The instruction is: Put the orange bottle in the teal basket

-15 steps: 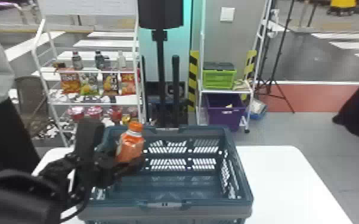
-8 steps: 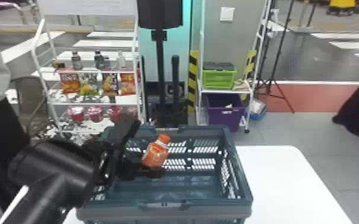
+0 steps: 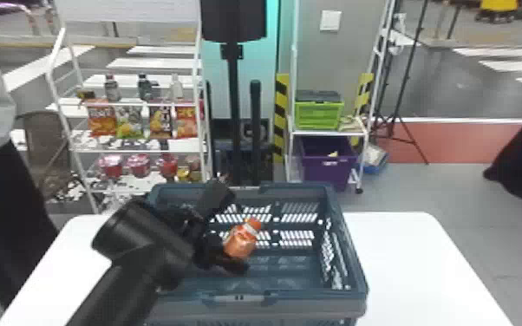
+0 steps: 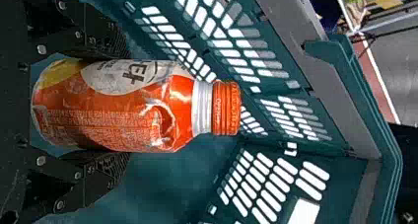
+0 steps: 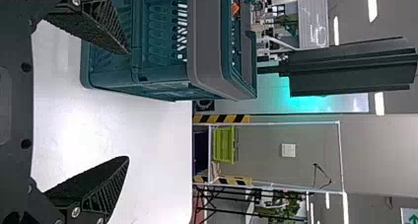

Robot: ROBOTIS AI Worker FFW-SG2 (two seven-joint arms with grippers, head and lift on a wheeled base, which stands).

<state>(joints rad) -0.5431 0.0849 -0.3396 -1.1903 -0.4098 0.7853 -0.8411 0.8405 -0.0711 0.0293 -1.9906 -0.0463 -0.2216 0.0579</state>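
Inside basket (image 3: 316, 299), my L gripper (image 4: 127, 104) clamps tilted bottle (image 3: 242, 245); letting go too high cd make it drop, topple. R gripper (image 5: 128, 105) spread, empty, nr basket.

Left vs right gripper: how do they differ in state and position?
The left gripper is closed on the orange bottle; the right gripper is open and empty.
The left gripper is over the teal basket; the right gripper is outside the basket, by the white table.
Both have two black fingers.
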